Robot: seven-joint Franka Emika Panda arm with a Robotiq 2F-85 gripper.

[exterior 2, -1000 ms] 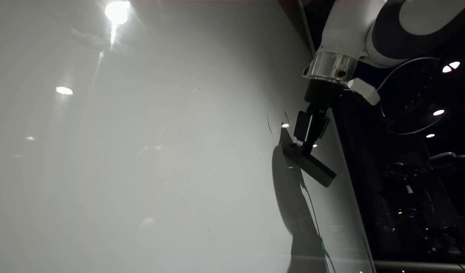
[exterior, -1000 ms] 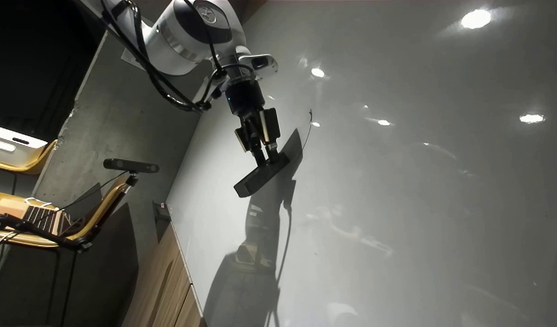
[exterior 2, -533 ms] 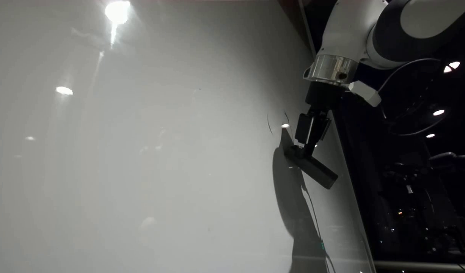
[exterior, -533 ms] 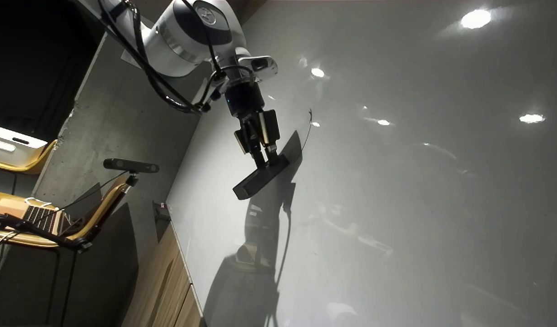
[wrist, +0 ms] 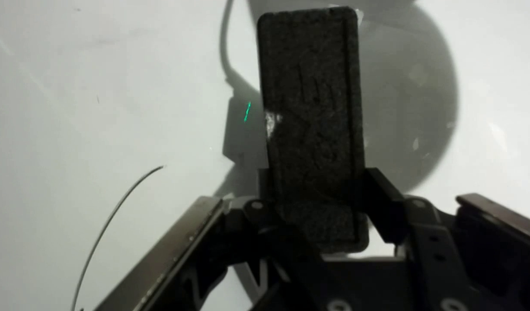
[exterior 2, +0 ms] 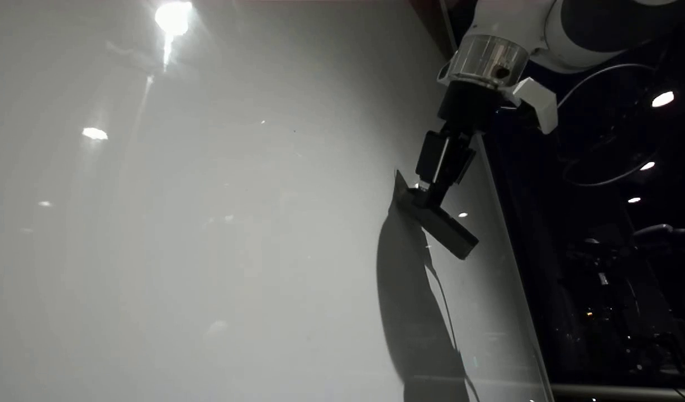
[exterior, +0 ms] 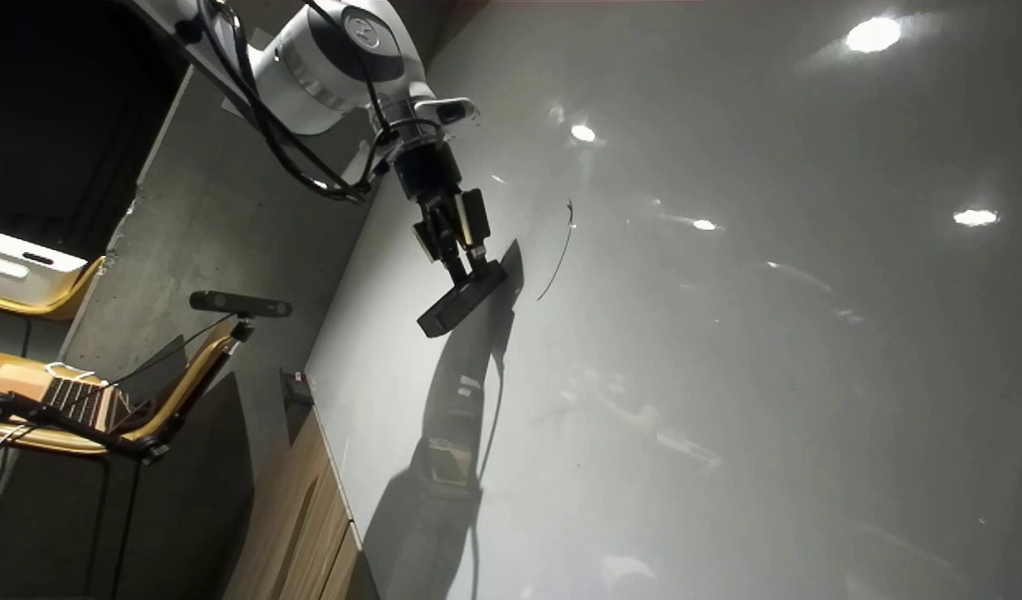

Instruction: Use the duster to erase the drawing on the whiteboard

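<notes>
The duster [exterior: 461, 302] is a dark flat block, also seen in the other exterior view [exterior 2: 444, 229] and the wrist view [wrist: 312, 86]. My gripper [exterior: 469, 268] is shut on it near one end, with a finger on each side [wrist: 319, 190]. The duster is tilted to the large glossy whiteboard [exterior: 769, 400]. Its upper end is close to its shadow; I cannot tell whether it touches. The drawing [exterior: 558, 258] shows as a thin curved dark line beside the duster, and in the wrist view [wrist: 104, 229] at lower left. No eyes or mouth show.
A yellow chair with a laptop [exterior: 73, 400] and a camera on a stand [exterior: 240, 304] are left of the board in an exterior view. A wooden panel [exterior: 290, 517] meets its edge. The arm's shadow [exterior 2: 409, 296] falls on the board; bright light reflections dot it.
My gripper has moved with the duster to the left and up in both exterior views. A gap has opened between duster and curved line in an exterior view, and the line's lower end now shows.
</notes>
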